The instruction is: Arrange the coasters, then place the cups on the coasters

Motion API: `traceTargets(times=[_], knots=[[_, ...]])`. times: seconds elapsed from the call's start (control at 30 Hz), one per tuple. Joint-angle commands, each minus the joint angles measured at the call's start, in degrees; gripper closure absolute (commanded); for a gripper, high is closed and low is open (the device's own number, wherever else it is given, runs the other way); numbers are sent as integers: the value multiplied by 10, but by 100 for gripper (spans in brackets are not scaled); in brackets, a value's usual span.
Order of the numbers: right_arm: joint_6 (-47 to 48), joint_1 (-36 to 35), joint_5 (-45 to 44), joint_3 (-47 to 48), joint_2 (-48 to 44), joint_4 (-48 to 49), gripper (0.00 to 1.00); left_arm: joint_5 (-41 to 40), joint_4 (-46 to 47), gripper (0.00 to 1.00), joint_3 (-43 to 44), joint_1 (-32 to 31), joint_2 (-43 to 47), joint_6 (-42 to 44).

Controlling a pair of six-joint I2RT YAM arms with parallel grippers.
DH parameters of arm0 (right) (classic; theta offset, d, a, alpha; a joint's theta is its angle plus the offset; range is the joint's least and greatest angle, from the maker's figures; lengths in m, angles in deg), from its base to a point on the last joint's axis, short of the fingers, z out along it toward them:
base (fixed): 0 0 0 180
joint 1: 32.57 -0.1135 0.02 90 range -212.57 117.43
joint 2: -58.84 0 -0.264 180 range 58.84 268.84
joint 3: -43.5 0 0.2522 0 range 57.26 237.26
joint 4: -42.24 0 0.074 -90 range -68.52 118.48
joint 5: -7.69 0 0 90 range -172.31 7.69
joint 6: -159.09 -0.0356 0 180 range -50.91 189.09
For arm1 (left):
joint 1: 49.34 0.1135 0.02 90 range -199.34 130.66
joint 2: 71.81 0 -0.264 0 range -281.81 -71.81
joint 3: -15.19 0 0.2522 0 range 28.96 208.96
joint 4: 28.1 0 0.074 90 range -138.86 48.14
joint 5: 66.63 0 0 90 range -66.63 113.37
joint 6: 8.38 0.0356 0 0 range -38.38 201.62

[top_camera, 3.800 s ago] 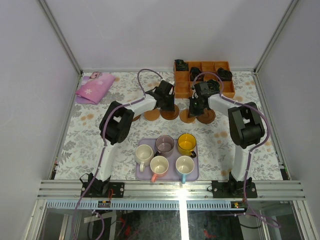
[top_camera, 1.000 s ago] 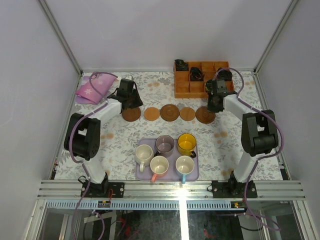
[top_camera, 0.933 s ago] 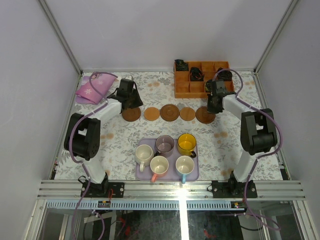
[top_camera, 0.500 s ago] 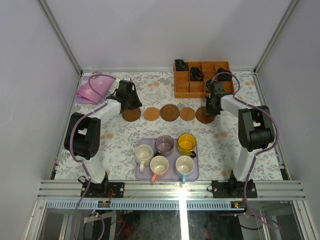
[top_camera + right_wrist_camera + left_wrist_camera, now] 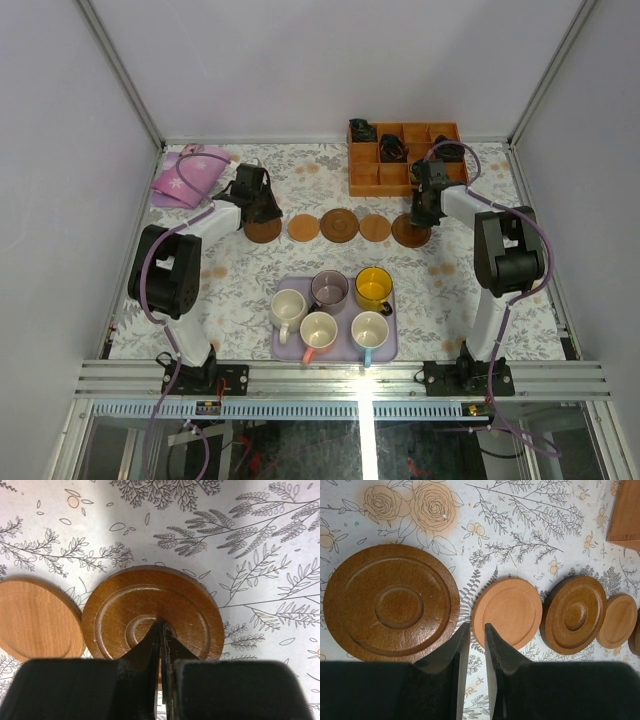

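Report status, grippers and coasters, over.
Left gripper: jaws slightly parted, empty. Right gripper: shut above the dark end coaster. Five coasters in a row, cups on the tray. Nothing blocking.

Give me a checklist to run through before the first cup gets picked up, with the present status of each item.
1. All five coasters flat in one row on the table: ok.
2. Left gripper empty: ok, jaws slightly apart with nothing between them.
3. Right gripper empty: ok, shut on nothing.
4. Right gripper lifted clear of the rightmost coaster: cannot tell, its tips sit over the coaster's centre.
5. Five cups upright on the lilac tray, none on a coaster: ok.
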Motion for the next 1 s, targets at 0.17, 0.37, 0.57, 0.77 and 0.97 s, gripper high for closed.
traceTargets(times=[0.17,0.37,0.57,0.77,0.97], knots=[[0,13,-27,39,28,-3,100,2,6,83,2,8,-7,0],[2,16,-34,49,38,-3,100,3,3,83,1,8,-6,2],[10,16,-26,44,8,-4,100,7,8,83,-1,9,-6,5],[18,15,-11,33,-56,-11,100,19,23,83,9,9,-13,7],[24,11,11,23,-109,-9,100,40,47,83,20,8,-25,7]])
